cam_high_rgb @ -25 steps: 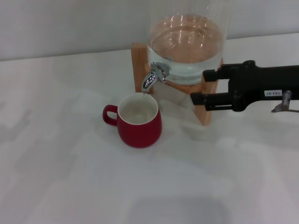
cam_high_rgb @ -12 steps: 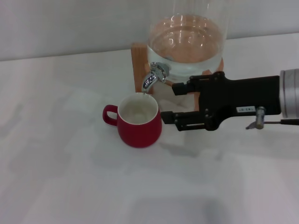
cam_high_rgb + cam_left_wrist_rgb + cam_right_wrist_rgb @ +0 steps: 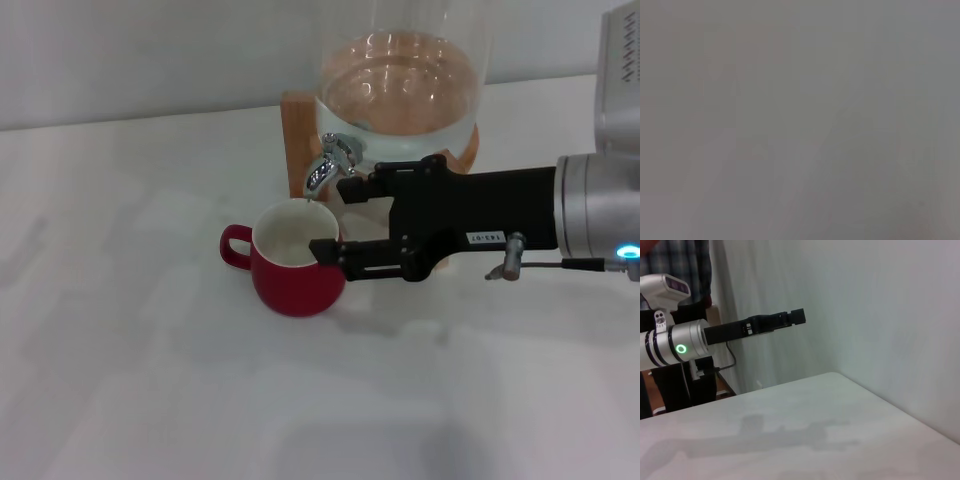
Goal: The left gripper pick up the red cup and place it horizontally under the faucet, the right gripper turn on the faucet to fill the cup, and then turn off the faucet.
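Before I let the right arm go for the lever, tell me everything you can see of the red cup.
The red cup is a squat, rounded, glossy dark-red mug with an off-white inside and a loop handle pointing to the robot's left. It stands upright on the white table, its mouth under the faucet. The right gripper, open, has its lower finger at the cup's rim; contact cannot be told.

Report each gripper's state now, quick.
Left gripper: parked away from the cup, holding nothing; open.
Right gripper: open, empty, beside the faucet.
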Controlling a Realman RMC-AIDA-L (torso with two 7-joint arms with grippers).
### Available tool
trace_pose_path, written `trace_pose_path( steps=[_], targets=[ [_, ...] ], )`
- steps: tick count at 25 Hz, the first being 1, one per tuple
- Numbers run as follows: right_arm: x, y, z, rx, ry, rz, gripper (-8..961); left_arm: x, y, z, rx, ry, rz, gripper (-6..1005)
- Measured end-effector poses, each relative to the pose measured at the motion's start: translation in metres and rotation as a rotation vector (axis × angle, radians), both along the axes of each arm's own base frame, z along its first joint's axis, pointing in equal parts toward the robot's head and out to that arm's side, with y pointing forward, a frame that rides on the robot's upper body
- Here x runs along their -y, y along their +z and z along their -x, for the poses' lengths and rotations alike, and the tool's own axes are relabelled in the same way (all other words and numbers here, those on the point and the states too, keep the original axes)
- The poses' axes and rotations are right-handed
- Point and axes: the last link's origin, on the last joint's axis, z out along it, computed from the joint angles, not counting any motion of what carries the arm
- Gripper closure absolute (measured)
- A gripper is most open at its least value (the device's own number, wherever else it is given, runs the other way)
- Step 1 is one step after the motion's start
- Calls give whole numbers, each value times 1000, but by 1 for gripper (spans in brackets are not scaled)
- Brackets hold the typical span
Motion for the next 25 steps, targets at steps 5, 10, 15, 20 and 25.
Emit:
trace_pose_path(
  steps=[5,10,15,20,25],
  targets=[
    [-5,-5,1,-4,-4,-10,231,1,-1,1,1,2,1,109],
    [-12,-12,-2,-9,-17,8,231,0,-1,0,1,-1,1,109],
    [-16,-16,-3,-12,-27,14,231,1,-1,-1,3,-5,3,109],
    [-20,-16,-6,-16,-35,-5,231,2,0,-1,3,-7,2,109],
    [-23,-17,-10,-25,-44,-8,232,2,-1,-1,4,-8,4,110]
  ],
)
